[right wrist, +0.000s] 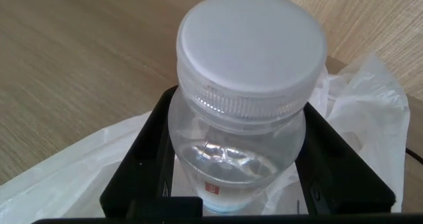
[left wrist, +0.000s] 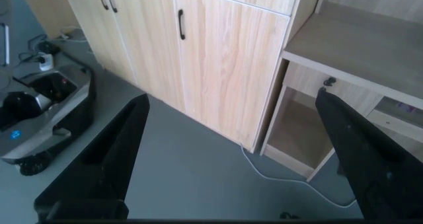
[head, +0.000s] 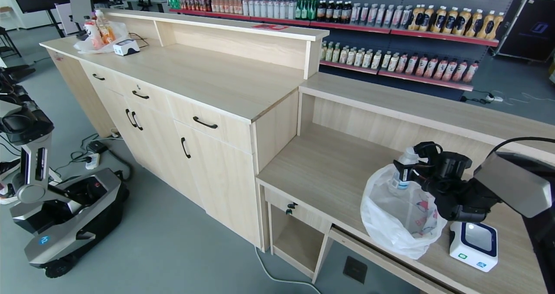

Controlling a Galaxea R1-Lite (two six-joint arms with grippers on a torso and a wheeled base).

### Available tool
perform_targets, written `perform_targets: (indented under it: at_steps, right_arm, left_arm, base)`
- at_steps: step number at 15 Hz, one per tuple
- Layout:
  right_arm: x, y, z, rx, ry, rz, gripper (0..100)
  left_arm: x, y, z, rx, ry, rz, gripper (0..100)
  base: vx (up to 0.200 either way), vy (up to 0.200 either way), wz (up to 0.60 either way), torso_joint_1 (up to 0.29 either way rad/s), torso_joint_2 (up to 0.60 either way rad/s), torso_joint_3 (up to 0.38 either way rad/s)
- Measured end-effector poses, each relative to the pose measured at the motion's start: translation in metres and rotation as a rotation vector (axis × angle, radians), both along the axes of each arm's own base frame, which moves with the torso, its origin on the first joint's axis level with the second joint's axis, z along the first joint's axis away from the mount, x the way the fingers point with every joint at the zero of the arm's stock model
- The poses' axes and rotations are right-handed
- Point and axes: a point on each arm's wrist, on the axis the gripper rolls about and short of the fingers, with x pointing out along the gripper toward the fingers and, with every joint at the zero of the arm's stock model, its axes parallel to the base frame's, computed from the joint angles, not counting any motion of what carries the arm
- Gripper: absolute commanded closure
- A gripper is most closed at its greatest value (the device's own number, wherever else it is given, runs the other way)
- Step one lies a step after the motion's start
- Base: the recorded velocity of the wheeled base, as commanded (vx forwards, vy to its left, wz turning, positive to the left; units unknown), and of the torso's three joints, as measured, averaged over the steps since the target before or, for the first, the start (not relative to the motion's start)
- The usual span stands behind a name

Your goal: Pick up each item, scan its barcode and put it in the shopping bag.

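Right pincer (head: 405, 172) pinching the clear bottle (right wrist: 248, 85) at the mouth of the shopping bag (head: 399, 224) on the counter (head: 329, 168).
Smooth plastic, likely slick and thin-walled, so the hold just under the ribbed cap suits it. Moderate squeeze only. Left pincer (left wrist: 231, 98) spread, empty.

Pale wooden counter (head: 329, 168), crumpled white plastic shopping bag (head: 396, 227) on it directly below the right pincer (head: 404, 175), white-and-blue cube scanner (head: 473, 242) beneath the pincer's wrist
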Motion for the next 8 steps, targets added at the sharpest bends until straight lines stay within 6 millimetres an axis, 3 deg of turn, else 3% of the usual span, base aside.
perform_targets:
  at_steps: [5,6,8]
  right_arm:
    - [-0.004,-0.004,-0.008,-0.001,0.018,-0.010,100]
    - [-0.006,-0.006,-0.011,0.001,0.031,-0.014,0]
    - [-0.010,-0.009,-0.013,0.002,0.047,-0.020,0]
  left_arm:
    - [0.000,0.000,0.000,0.000,0.000,0.000,0]
    - [0.000,0.000,0.000,0.000,0.000,0.000,0]
    - [0.000,0.000,0.000,0.000,0.000,0.000,0]
  base:
    - [0.000,0.000,0.00,0.000,0.00,0.000]
    - [0.000,0.000,0.00,0.000,0.00,0.000]
    - [0.000,0.000,0.00,0.000,0.00,0.000]
